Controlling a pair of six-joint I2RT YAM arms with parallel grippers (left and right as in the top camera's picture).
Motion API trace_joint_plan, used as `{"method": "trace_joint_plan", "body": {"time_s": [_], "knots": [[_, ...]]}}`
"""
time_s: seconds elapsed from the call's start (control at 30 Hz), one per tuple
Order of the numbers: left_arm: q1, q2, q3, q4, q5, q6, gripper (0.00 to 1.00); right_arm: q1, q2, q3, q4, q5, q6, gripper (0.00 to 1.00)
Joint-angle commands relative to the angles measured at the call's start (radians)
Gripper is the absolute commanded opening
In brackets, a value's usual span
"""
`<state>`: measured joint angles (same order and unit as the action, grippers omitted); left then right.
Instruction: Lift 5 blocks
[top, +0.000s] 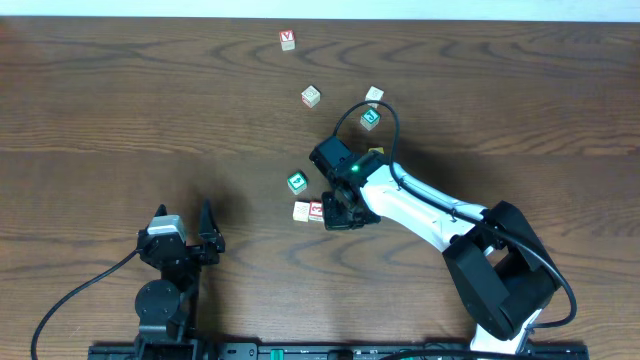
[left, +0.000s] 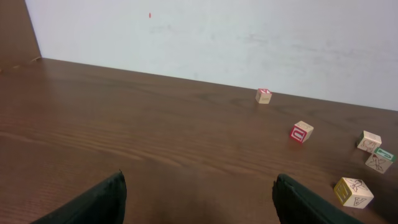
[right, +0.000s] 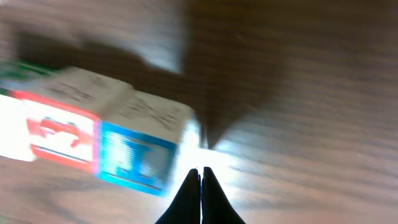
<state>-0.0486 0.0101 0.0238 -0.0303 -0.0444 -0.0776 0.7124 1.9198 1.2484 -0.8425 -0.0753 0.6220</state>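
Observation:
My right gripper (top: 333, 212) is shut and empty, its tips (right: 201, 173) low over the table just right of a blue-faced block (right: 138, 155). That block touches a red "3" block (right: 61, 135); from above only the red one shows, beside a cream block (top: 302, 211). A green block (top: 296, 182) lies just behind them. A yellow block (top: 376, 152) peeks out beside the right arm. My left gripper (top: 184, 214) stands open and empty at the near left, far from all the blocks, its fingers (left: 106, 199) spread wide.
Further back lie a cream block (top: 311, 96), another cream block (top: 374, 95) and a green-topped block (top: 370, 118). A cube with a red "V" (top: 288, 39) sits near the far edge. The right arm (top: 430, 215) reaches in from the near right.

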Motion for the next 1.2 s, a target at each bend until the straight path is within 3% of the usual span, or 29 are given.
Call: {"method": "trace_joint_plan", "body": {"time_s": [0.0, 0.17, 0.23, 0.33, 0.43, 0.5, 0.77, 1.17], "knots": [[-0.002, -0.006, -0.019, -0.037, -0.024, 0.006, 0.76, 0.014, 0.003, 0.012, -0.051, 0.13, 0.029, 0.01], [-0.002, -0.006, -0.019, -0.037, -0.024, 0.006, 0.76, 0.009, 0.003, 0.012, -0.117, 0.306, 0.049, 0.01], [-0.002, -0.006, -0.019, -0.037, -0.024, 0.006, 0.76, -0.003, 0.003, 0.012, -0.09, 0.343, 0.006, 0.07], [-0.002, -0.006, -0.019, -0.037, -0.024, 0.006, 0.76, -0.041, 0.003, 0.012, 0.007, 0.342, -0.114, 0.25], [-0.002, -0.006, -0.019, -0.037, -0.024, 0.006, 0.76, -0.098, 0.003, 0.012, 0.091, 0.323, -0.173, 0.52], [-0.002, -0.006, -0.019, -0.037, -0.024, 0.006, 0.76, -0.146, 0.003, 0.012, 0.122, 0.315, -0.175, 0.57], [-0.002, -0.006, -0.019, -0.037, -0.024, 0.006, 0.76, -0.335, 0.003, 0.013, 0.273, -0.017, -0.365, 0.72], [-0.002, -0.006, -0.019, -0.037, -0.024, 0.006, 0.76, -0.317, 0.003, 0.013, 0.36, -0.086, -0.484, 0.75]]}}
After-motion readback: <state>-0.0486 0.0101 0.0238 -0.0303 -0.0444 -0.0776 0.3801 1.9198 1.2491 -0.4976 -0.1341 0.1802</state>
